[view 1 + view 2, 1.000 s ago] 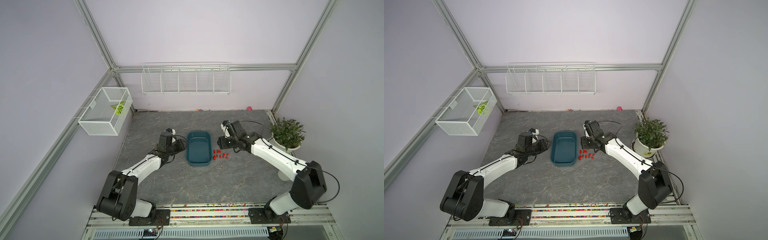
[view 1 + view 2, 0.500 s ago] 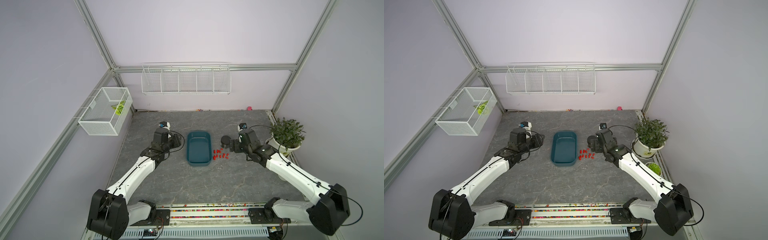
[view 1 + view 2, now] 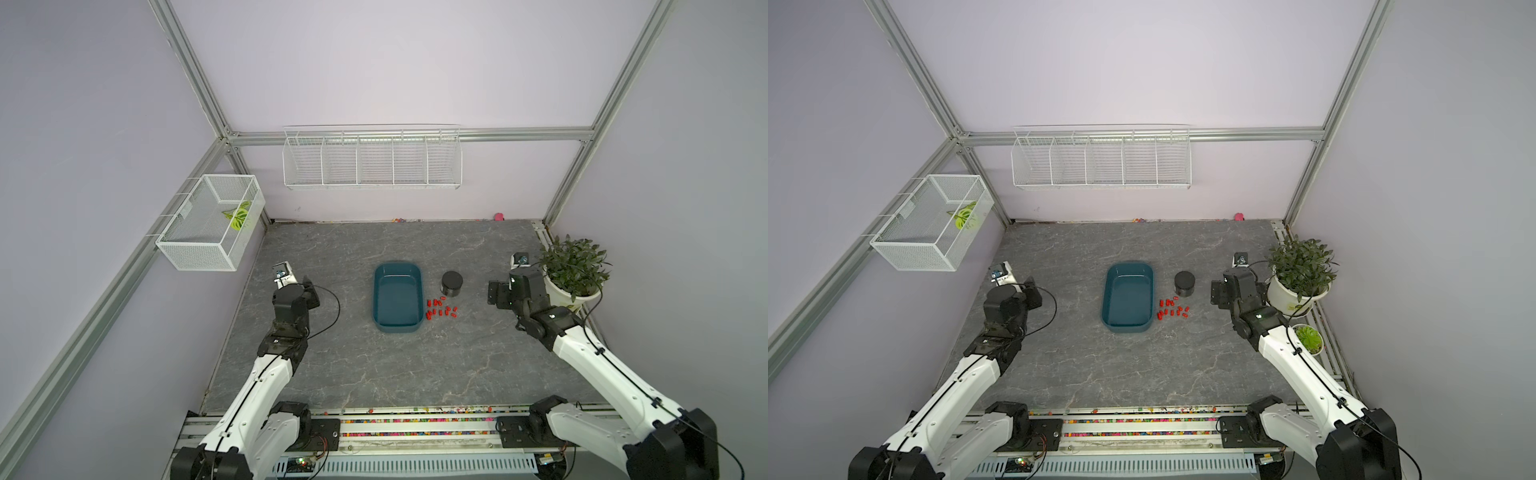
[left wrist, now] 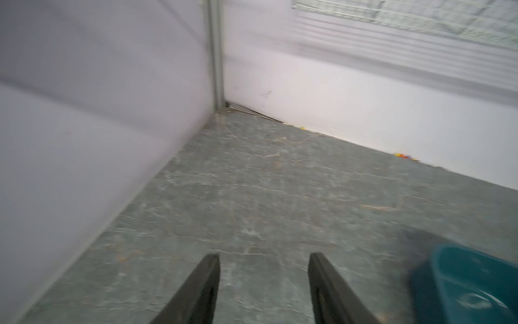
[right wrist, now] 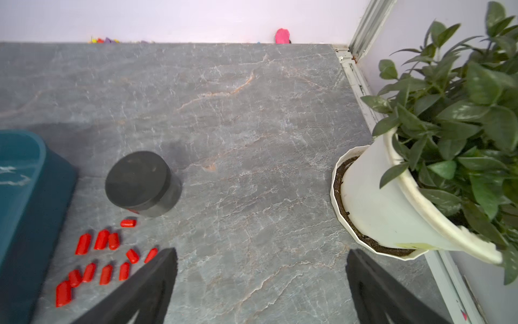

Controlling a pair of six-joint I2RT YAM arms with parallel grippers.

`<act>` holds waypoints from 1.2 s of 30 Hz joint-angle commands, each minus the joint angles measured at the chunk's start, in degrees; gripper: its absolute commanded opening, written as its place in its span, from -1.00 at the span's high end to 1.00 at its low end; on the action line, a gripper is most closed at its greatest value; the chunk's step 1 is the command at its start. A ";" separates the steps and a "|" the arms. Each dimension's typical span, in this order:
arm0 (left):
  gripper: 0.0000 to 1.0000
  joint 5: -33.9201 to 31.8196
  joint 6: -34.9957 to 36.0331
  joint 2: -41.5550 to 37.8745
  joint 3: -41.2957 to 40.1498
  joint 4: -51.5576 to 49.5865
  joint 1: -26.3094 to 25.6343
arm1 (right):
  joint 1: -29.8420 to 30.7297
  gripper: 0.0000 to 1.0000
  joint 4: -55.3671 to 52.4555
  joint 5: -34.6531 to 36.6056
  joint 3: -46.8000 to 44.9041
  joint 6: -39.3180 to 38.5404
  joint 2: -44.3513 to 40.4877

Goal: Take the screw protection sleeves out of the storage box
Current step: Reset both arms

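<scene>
Nearest, a bead-strewn rail fronts the grey marbled table. Over it, the left end effector stands partly open and the right end effector wide open, both empty. Mid-table sits the box. The sleeves lie clustered on the table just beside its right wall, near a black canister. A plant fills the right corner. Wire baskets hang on the lilac walls behind.

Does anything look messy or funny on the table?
A little. The screw protection sleeves lie scattered loose on the table beside the storage box, which looks empty, though that fits the job. Stray coloured beads and a pink bit sit against the back wall.
</scene>
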 commanded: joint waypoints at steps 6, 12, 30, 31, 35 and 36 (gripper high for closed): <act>-0.95 -2.77 6.20 13.57 -8.35 30.57 1.20 | -2.80 -0.98 21.75 -1.86 -10.70 -10.68 0.60; -0.95 1.47 7.95 24.57 -11.34 45.14 3.19 | -5.88 -0.98 31.21 -4.07 -14.61 -13.76 5.52; -0.99 17.92 9.42 32.35 -6.55 42.98 8.50 | -12.22 -0.98 58.54 -11.66 -19.97 -15.21 21.58; -0.99 17.98 9.38 32.39 -6.55 42.92 8.49 | -12.97 -0.98 60.00 -12.32 -20.62 -14.50 21.93; -0.99 18.01 9.38 32.37 -6.44 42.78 8.48 | -14.18 -0.98 67.55 -11.71 -23.46 -12.63 25.09; -0.99 17.98 9.38 32.41 -6.45 42.79 8.50 | -14.17 -0.98 69.49 -11.55 -23.92 -12.54 25.84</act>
